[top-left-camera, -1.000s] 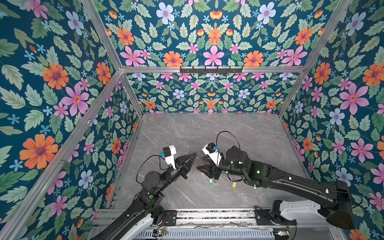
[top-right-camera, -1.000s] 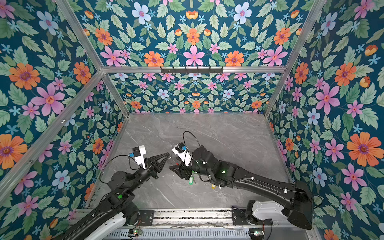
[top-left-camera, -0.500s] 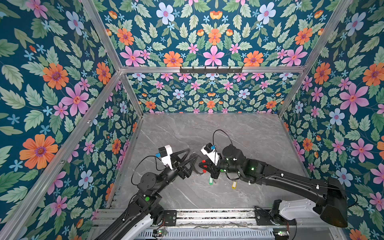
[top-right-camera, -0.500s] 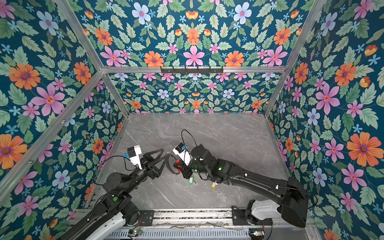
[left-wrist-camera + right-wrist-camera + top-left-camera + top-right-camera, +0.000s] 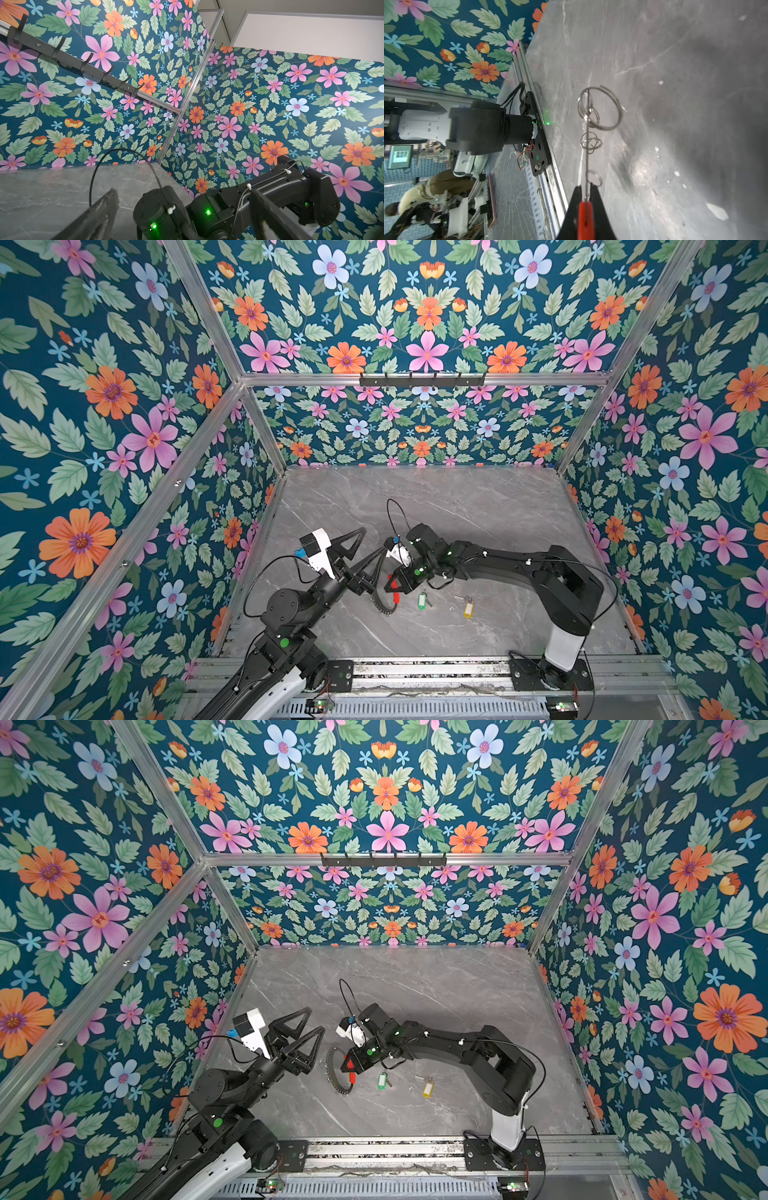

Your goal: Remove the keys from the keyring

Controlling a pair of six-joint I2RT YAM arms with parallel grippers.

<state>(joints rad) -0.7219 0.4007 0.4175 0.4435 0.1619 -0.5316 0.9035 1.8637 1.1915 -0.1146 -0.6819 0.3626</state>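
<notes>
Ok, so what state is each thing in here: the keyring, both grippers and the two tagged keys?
keyring: held by its red sleeve, small wire loops on its rim.
right gripper: shut on the red sleeve.
left gripper: open, empty.
green-tagged key: lying on the table, apart from the keyring.
yellow-tagged key: lying on the table, apart from the keyring.

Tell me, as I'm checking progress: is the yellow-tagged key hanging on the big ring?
No, the yellow-tagged key lies alone on the table, clear of the ring pinched in the right claw.
</notes>
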